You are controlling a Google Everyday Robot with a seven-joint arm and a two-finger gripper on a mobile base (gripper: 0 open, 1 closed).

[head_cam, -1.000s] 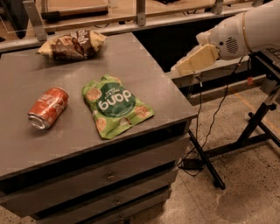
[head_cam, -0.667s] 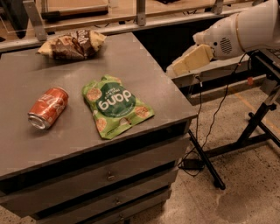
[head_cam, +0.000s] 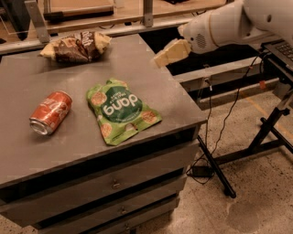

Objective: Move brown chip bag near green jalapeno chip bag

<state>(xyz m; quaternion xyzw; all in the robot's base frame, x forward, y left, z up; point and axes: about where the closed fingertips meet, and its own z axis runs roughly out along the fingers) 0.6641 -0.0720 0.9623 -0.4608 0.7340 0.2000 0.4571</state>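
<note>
The brown chip bag [head_cam: 77,47] lies crumpled at the far left of the grey cabinet top [head_cam: 151,84]. The green jalapeno chip bag [head_cam: 120,109] lies flat near the middle of the top, towards the front. My gripper [head_cam: 168,53] hangs at the end of the white arm [head_cam: 229,25], over the top's far right edge. It is well to the right of the brown bag and holds nothing that I can see.
A red soda can [head_cam: 50,112] lies on its side left of the green bag. The cabinet has drawers [head_cam: 114,183] in front. A black stand [head_cam: 270,132] and cables are on the floor at the right. A shelf rail [head_cam: 91,13] runs behind the top.
My arm and gripper have moved left, from beyond the right edge to over the far right edge of the top. The bags and the can have not moved.
</note>
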